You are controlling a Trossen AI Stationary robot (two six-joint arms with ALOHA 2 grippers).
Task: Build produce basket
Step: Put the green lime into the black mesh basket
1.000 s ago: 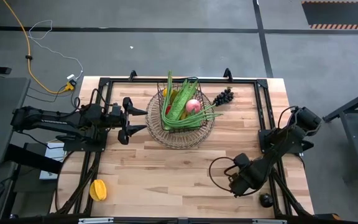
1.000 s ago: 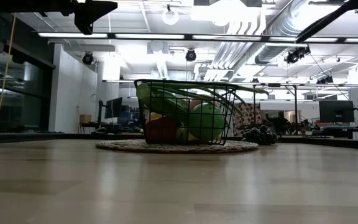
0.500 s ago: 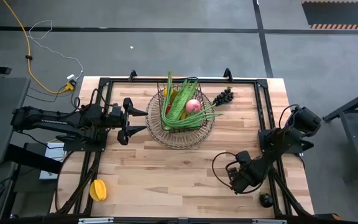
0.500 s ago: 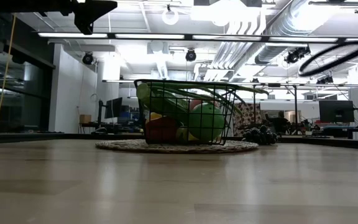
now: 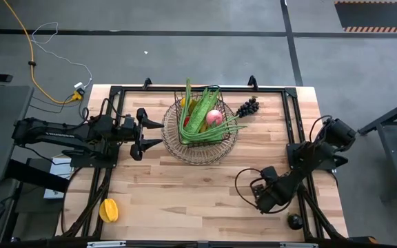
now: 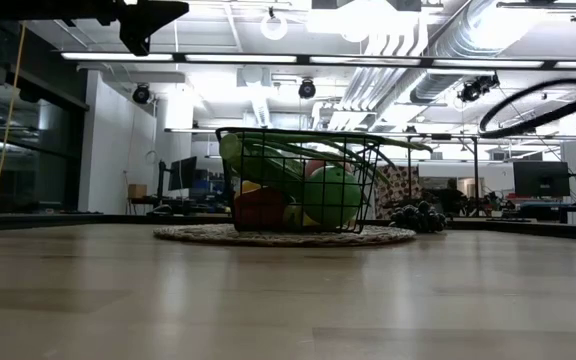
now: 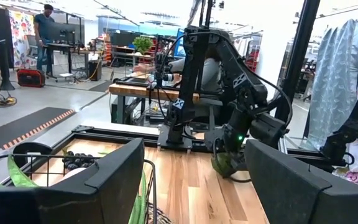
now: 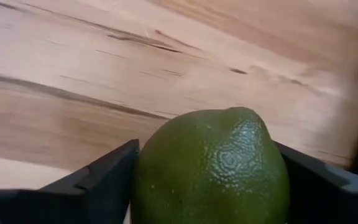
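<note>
Clearly, from the high view the basket (image 5: 200,131) stands at the far middle of the worktop (image 5: 185,186) and holds most of the produce, with long green beans (image 5: 212,127) over its rim and dark grapes (image 5: 247,107) just beside it; the right gripper (image 5: 262,198) is low at the near right side, well apart from the basket, so a weakly held fruit may fall on the way. In the low view the basket (image 6: 298,190) looks full, and one more round fruit could roll out. In the left wrist view the left gripper (image 7: 194,180) waits beside the basket with its fingers apart and empty; it may stand in the path of the other arm. In the right wrist view the fingers (image 8: 98,177) of the right gripper touch both sides of a green lime (image 8: 210,165), but the round, smooth skin could slip if the grip is off centre.
</note>
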